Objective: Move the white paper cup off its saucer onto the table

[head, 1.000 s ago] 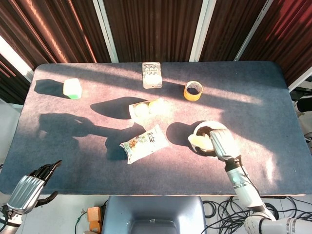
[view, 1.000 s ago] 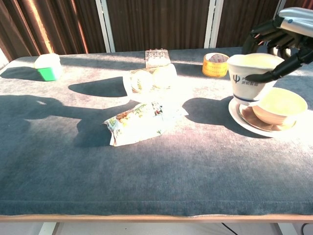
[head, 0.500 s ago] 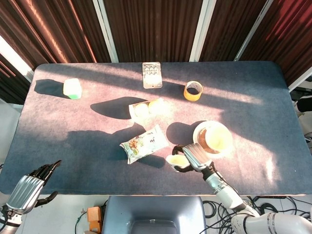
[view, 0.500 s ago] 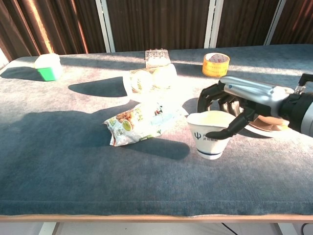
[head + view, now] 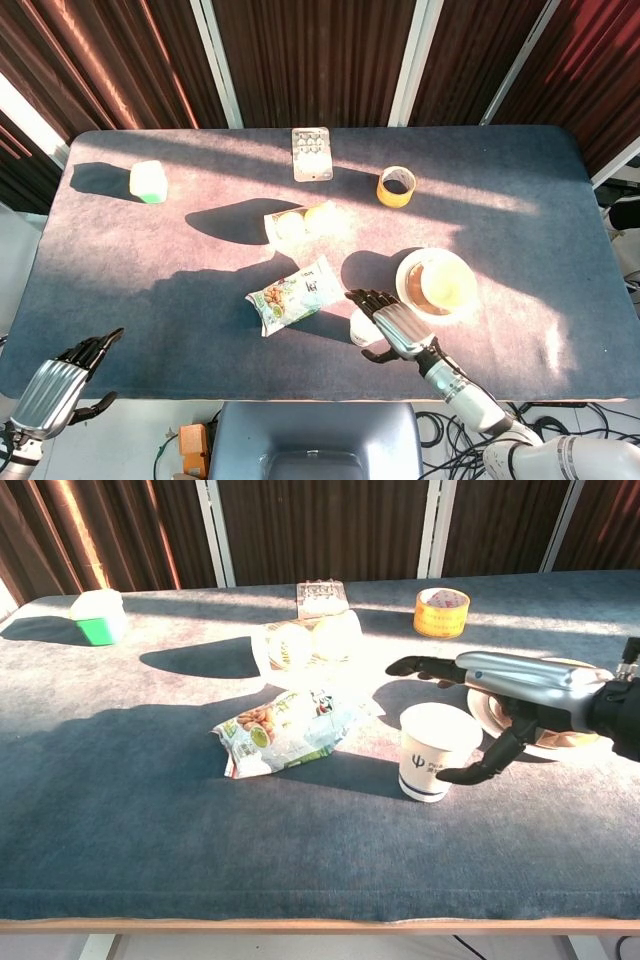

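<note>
Where it stands upright on the table [image 5: 120, 840], clear of the saucer [image 5: 404, 283], the white paper cup [image 5: 435, 750] shows a blue logo low on its side. Right hand [image 5: 500, 695] spread beside it, holding nothing. Left hand [image 5: 62, 385] fingers apart, off the table edge.
</note>
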Robot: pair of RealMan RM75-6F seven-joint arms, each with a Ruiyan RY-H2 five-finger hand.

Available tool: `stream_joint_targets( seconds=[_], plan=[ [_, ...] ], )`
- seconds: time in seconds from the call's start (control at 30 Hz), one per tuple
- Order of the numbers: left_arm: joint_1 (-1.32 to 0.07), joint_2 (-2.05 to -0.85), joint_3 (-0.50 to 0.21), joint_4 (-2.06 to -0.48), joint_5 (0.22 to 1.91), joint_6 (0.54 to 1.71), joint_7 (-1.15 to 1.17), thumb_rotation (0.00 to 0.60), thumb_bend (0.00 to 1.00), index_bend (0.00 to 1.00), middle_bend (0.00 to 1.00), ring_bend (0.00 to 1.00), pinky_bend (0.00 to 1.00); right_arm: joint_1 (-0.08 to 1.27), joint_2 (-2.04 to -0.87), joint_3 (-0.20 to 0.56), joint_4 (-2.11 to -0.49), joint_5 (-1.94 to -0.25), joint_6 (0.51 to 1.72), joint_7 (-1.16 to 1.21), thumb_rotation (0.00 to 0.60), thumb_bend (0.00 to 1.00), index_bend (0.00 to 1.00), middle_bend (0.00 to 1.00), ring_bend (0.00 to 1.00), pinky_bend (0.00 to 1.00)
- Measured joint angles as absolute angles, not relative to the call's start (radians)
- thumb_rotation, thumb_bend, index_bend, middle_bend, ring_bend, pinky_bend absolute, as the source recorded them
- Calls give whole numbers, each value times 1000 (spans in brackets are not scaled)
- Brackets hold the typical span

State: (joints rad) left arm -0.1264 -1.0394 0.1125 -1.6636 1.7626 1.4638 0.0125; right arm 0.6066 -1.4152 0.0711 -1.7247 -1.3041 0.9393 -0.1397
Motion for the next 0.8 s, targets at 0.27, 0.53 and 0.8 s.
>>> stream_joint_targets(
  seconds=[0.27, 0.53, 0.8],
  plan=[
    [-125, -1041, 114, -1665, 1766, 1465, 19, 600, 226, 23, 217, 228, 476, 574, -1367, 71, -1740, -1386, 1016, -34, 600, 88, 0, 0, 0, 81],
    [-124, -1040, 113, -1664, 1766, 1470, 12, 600, 226, 23, 217, 228, 476, 475, -1253, 45, -1782, -1469, 1182, -28, 600, 88, 11, 0, 0, 86],
    [-120, -1045, 105, -1666, 1755, 1475, 27, 600, 226, 23, 217, 228, 476, 293, -1204, -2, -1747, -1431, 1406, -123, 600, 87, 15, 0, 0, 89]
  ],
)
